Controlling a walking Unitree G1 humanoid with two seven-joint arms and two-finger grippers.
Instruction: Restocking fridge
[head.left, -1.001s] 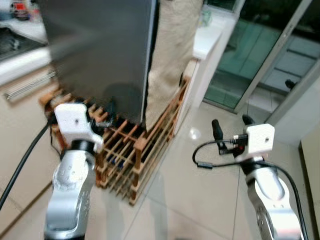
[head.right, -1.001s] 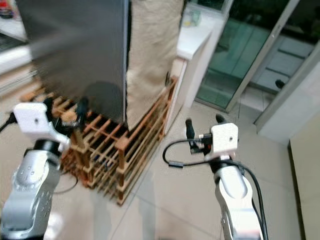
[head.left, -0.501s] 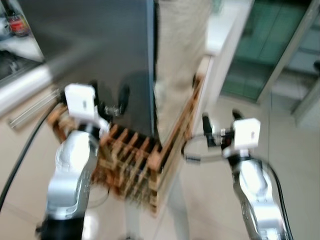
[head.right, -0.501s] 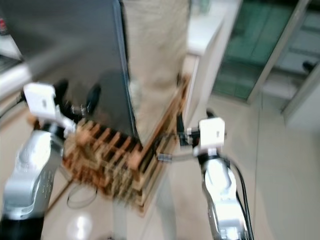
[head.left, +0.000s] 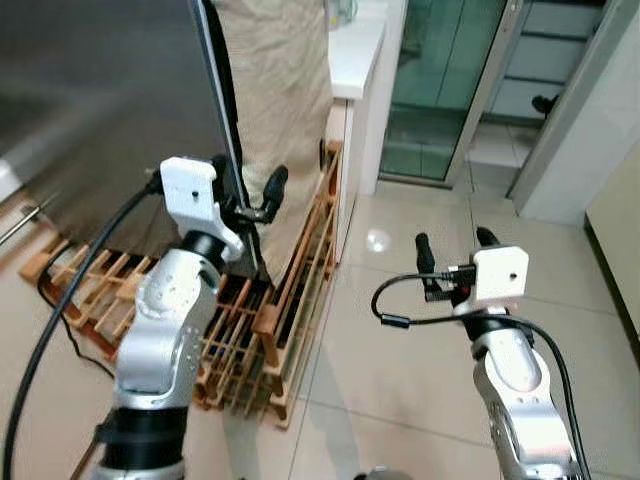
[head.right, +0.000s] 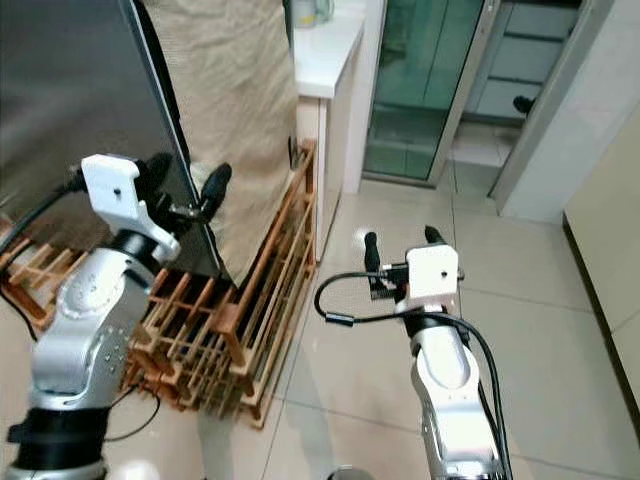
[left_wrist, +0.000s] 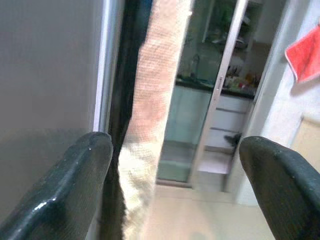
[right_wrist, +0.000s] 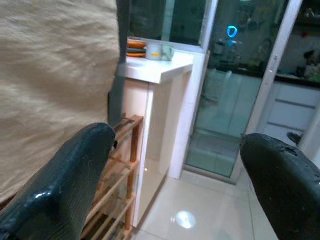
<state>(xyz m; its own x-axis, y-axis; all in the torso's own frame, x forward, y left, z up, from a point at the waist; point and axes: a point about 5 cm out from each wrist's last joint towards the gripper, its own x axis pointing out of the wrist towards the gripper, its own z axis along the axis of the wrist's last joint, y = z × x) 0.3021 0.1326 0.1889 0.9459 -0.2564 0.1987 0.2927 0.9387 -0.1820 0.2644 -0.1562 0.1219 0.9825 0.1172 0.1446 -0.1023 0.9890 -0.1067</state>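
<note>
The fridge is a tall dark grey steel box at the left, standing on a wooden slatted rack. A beige cloth hangs down its right side. My left gripper is open and raised at the fridge's front right edge, one finger on either side of that edge. In the left wrist view a dark seam and the cloth lie between its fingers. My right gripper is open and holds nothing, out over the tiled floor to the right.
A white counter with a cup stands behind the rack. Sliding glass doors and a white wall close the right side. Glossy floor tiles stretch ahead on the right. A black cable hangs by my left arm.
The camera has swung right and steadied. My left gripper has risen from the rack's level to the fridge's front edge. My right gripper stays held out and open.
</note>
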